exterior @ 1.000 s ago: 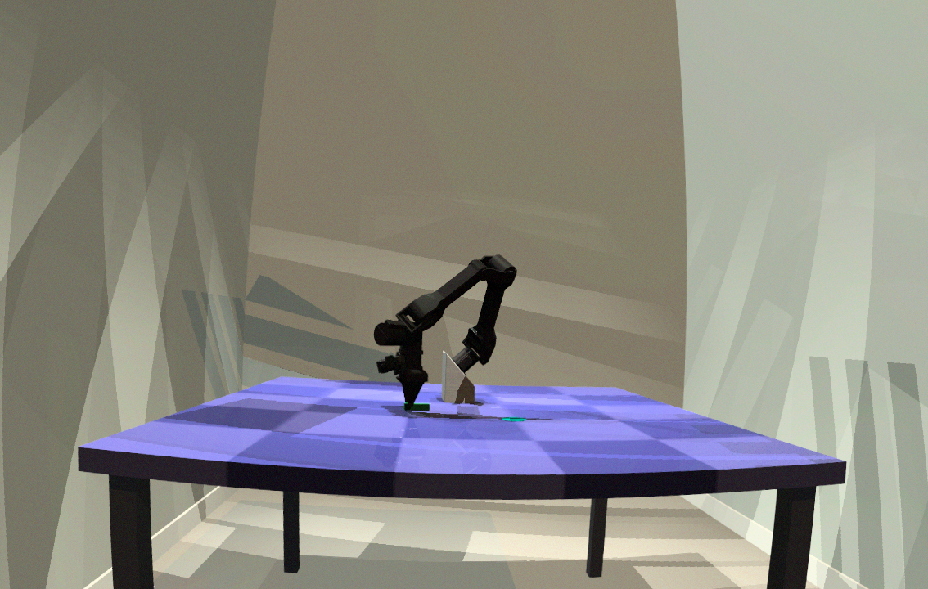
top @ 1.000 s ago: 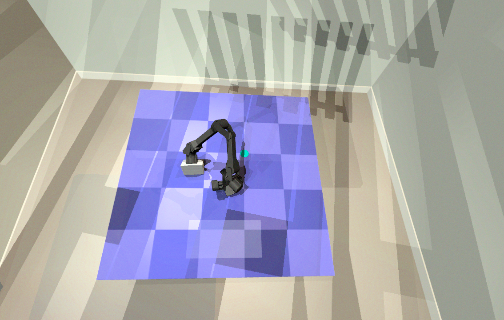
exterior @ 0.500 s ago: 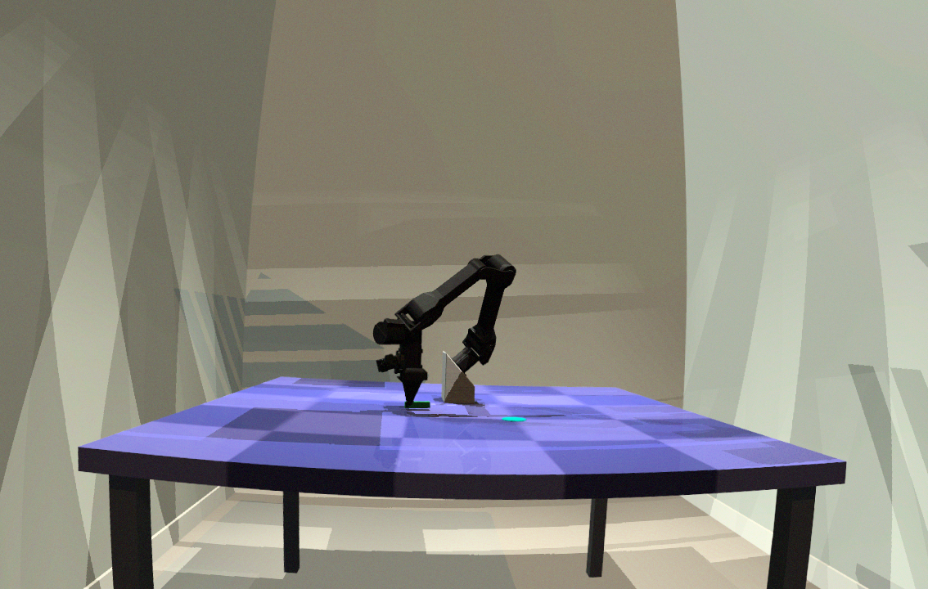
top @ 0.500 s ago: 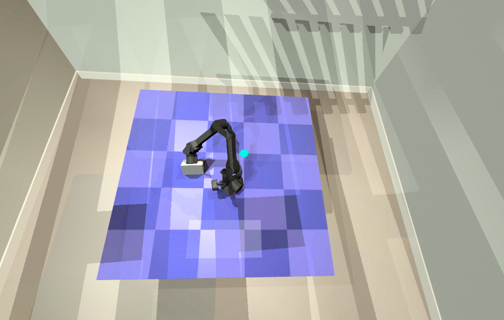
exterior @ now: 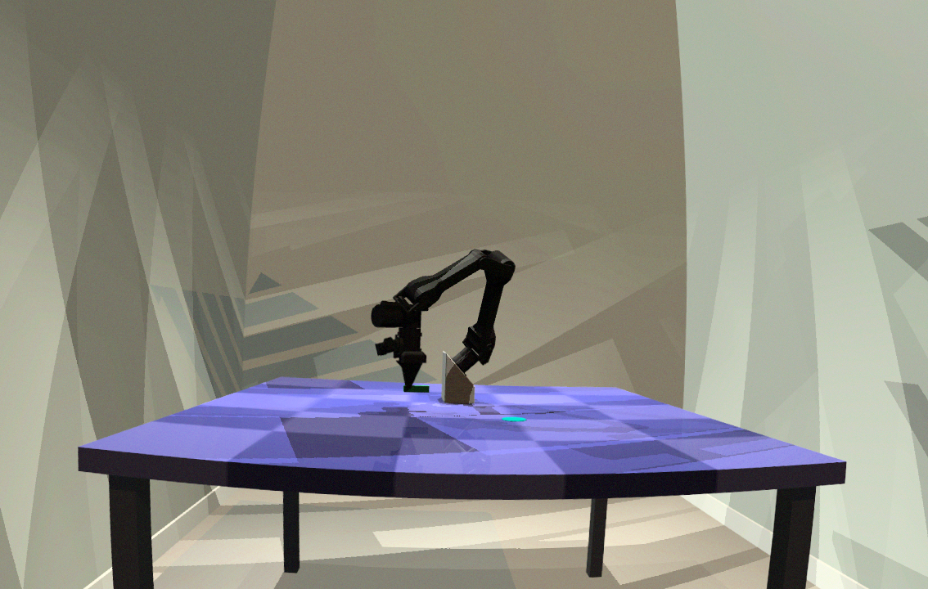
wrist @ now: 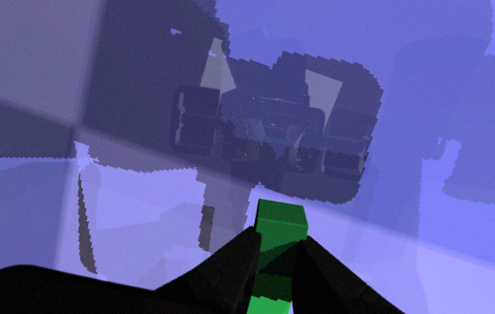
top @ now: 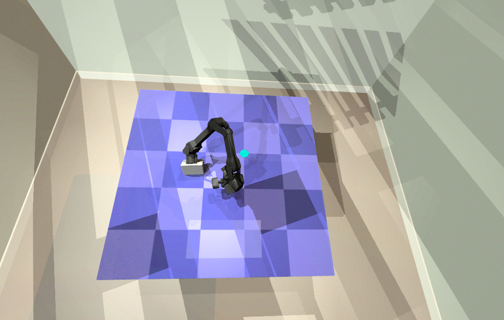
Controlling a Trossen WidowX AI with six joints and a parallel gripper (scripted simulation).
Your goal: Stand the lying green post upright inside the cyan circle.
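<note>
Left of centre in the exterior view, the parallel-jaw gripper (top: pixel 228 191) (exterior: pixel 408 388) (wrist: pixel 276 242) points down at the checkered tabletop (top: pixel 222 246) (exterior: pixel 482 457) (wrist: pixel 448 131), its dark, tapering fingers clamped on the green post (exterior: pixel 420 388) (wrist: pixel 279 214). The post, a slim, square-edged bar with flat, matt-looking faces, is held on its side at the fingertips, at the bottom centre of the wrist view (from overhead the wrist hides it). Grasping and lifting appear done; turning upright, placing, releasing and withdrawing are left.

Next rightward in the exterior view stands the arm's pale, block-like base (top: pixel 192 170) (exterior: pixel 458 388), with a sloping upper edge there; the black arm (top: pixel 230 147) (exterior: pixel 493 293), built of angular links and rounded joints, bends high above it.

Further right, just below the centre of that frame, is the cyan circle (top: pixel 244 153) (exterior: pixel 513 420), a flat, evenly coloured disc with nothing standing on it. It lies well apart from the post. The tabletop is in blue and violet squares, crossed by hard-edged shadows, on dark, square-cut legs (exterior: pixel 132 534).
</note>
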